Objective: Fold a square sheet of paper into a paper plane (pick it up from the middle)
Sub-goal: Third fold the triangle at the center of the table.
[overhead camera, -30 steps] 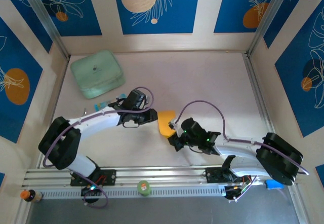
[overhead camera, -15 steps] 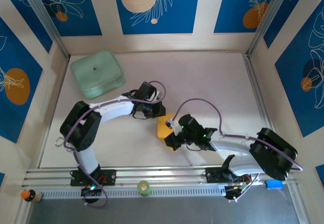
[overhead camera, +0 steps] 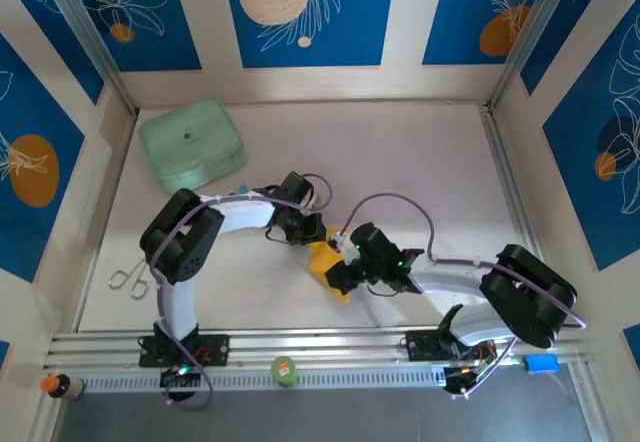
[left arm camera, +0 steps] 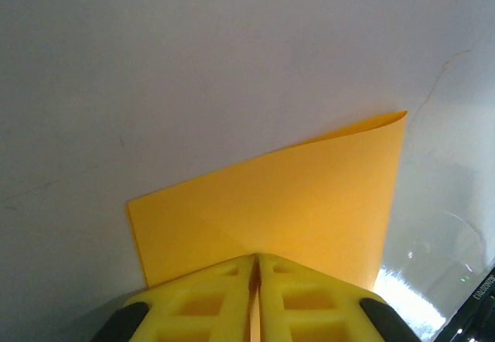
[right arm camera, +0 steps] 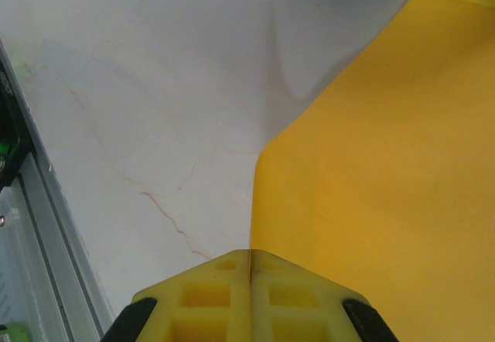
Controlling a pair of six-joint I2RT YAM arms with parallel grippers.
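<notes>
Left arm (overhead camera: 235, 212) and right arm (overhead camera: 450, 284): white link shells, black rounded joint housings, black wrist blocks; left purple cable (overhead camera: 322, 190) loops off the wrist; right purple cable (overhead camera: 390, 199) arcs longer, over the forearm; green LED (overhead camera: 401, 258) lit on the right wrist; black base plates (overhead camera: 182, 348) bolted at the rail, red wiring below; left gripper (left arm camera: 256, 261) and right gripper (right arm camera: 250, 255) match: yellow plastic fingers (left arm camera: 203, 305), square lattice pockets, black rounded shoulders (left arm camera: 128, 323) behind.
</notes>
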